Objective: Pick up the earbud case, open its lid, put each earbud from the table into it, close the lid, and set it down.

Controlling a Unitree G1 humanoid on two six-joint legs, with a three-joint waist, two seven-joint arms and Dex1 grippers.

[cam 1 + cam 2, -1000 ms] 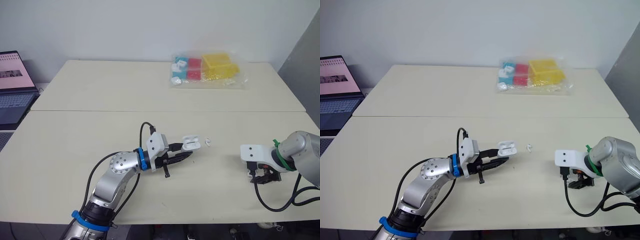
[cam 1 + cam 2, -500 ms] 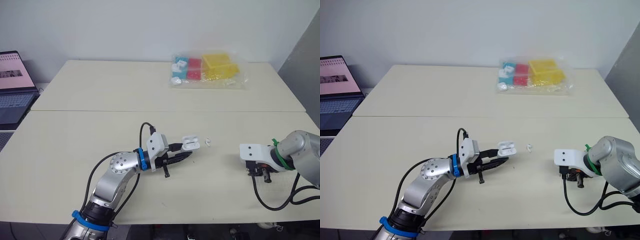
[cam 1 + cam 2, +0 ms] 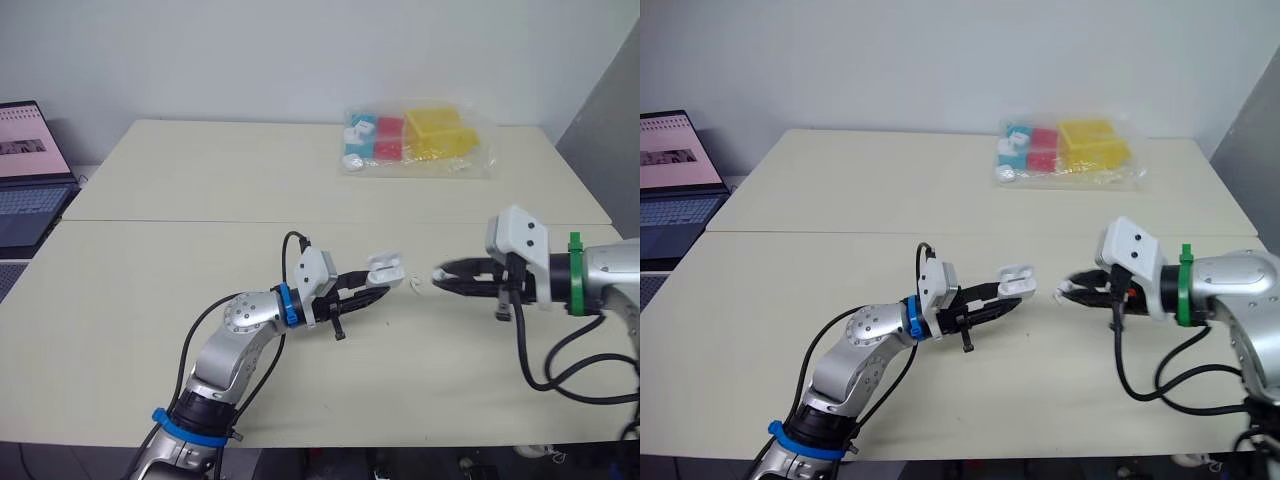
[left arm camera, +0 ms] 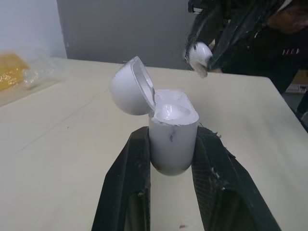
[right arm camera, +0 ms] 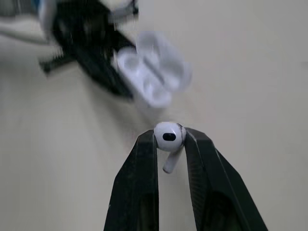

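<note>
- Done, as I judge it: the earbud case (image 4: pixel 172 139) is off the table (image 3: pixel 200 260), clamped upright in the left gripper (image 3: pixel 378 287) near the middle, with its lid (image 4: pixel 130 86) swung open
- Under way: the right gripper (image 5: pixel 169 138) pinches an earbud (image 5: pixel 169 134) just right of the case, not yet seated
- Left: the second earbud (image 3: pixel 415 286) lies on the table between the grippers; then closing the lid and setting the case down

Head stereo pair: high, facing forward-down, far; both eyes share the cream tabletop (image 3: pixel 150 280). Wrist cameras: close, facing each other; both share the open white plastic earbud case (image 4: pixel 172 130) and small white earbud (image 5: pixel 168 136).
</note>
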